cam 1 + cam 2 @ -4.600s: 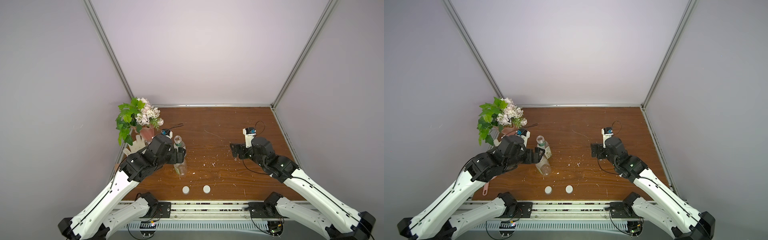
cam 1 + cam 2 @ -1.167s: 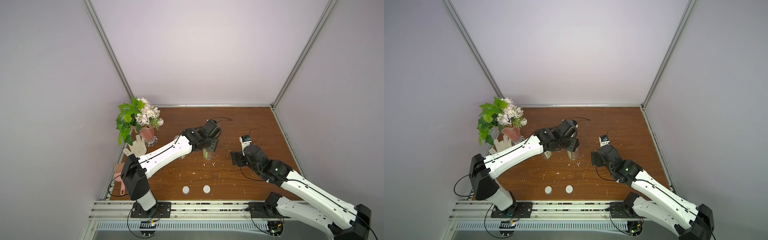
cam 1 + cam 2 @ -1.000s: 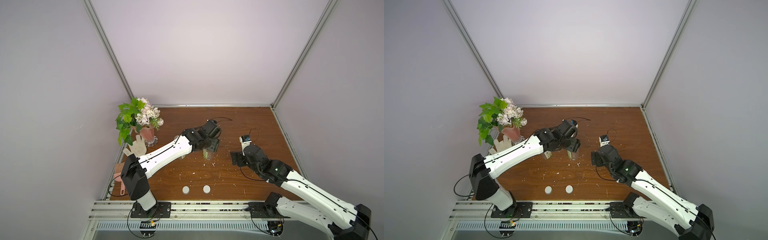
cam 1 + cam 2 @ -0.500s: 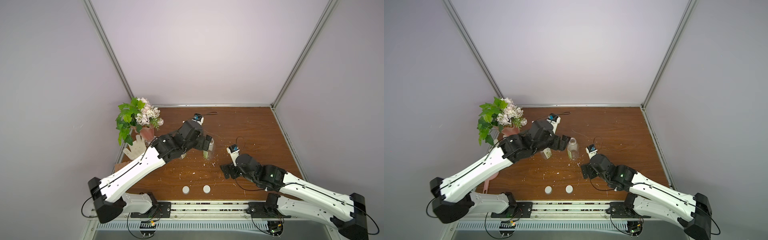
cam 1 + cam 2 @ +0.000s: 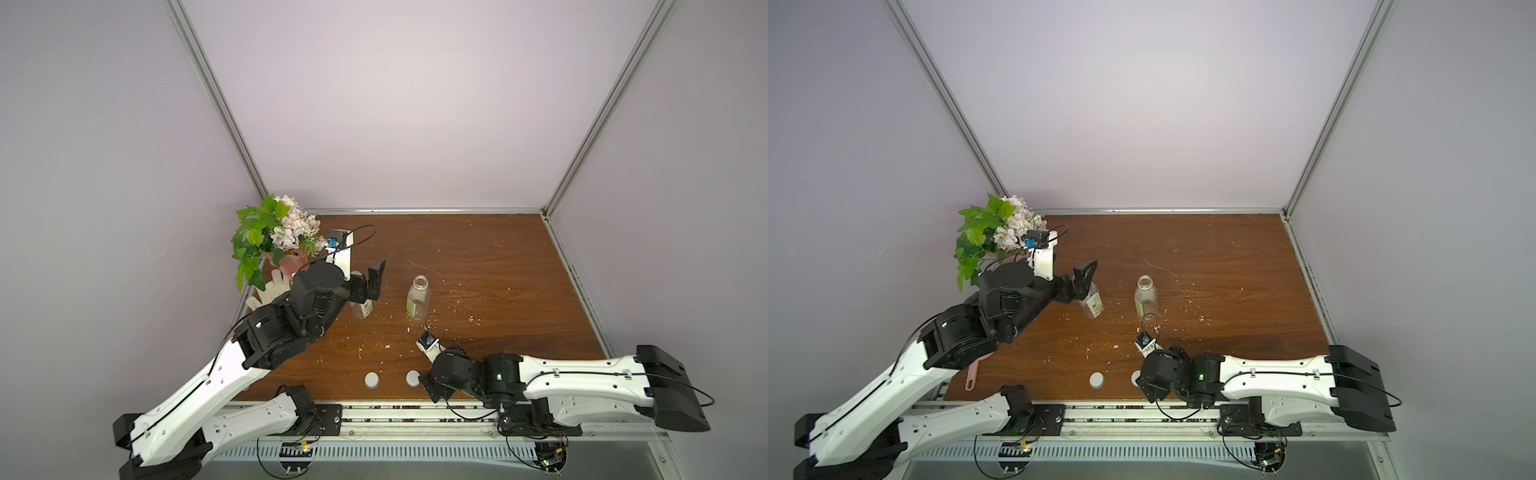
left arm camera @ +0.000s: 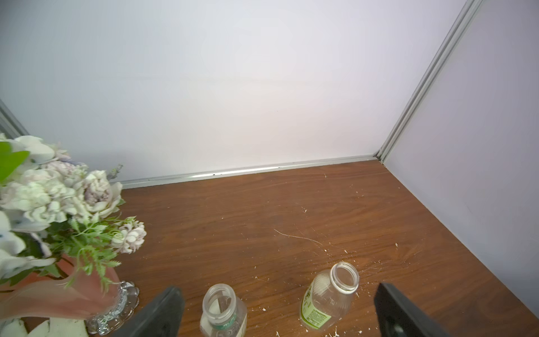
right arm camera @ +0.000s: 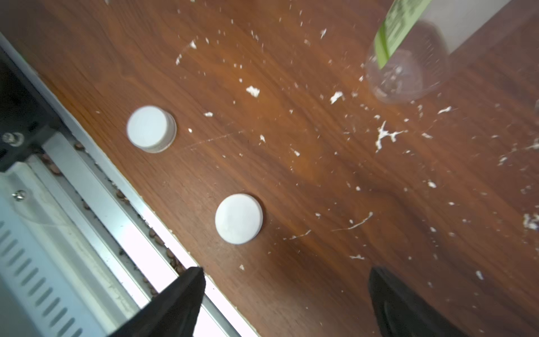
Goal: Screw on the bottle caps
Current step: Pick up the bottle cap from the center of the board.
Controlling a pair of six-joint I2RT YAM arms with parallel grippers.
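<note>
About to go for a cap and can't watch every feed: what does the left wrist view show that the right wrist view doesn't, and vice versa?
Only the left wrist: both open bottle mouths, on the green-ringed bottle and the second bottle, plus the flower vase. Only the right wrist: the near cap and far cap, lying by the table's front edge. Shared: the crumb-strewn table, probably the second bottle (its base), and each arm's own open jaws: left gripper, right gripper.

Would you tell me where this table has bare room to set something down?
Free: the brown wooden table's back right, between the open clear plastic bottle and right wall. Crowded: left, around the pink flower vase and left gripper; two round white caps line the front edge.
</note>
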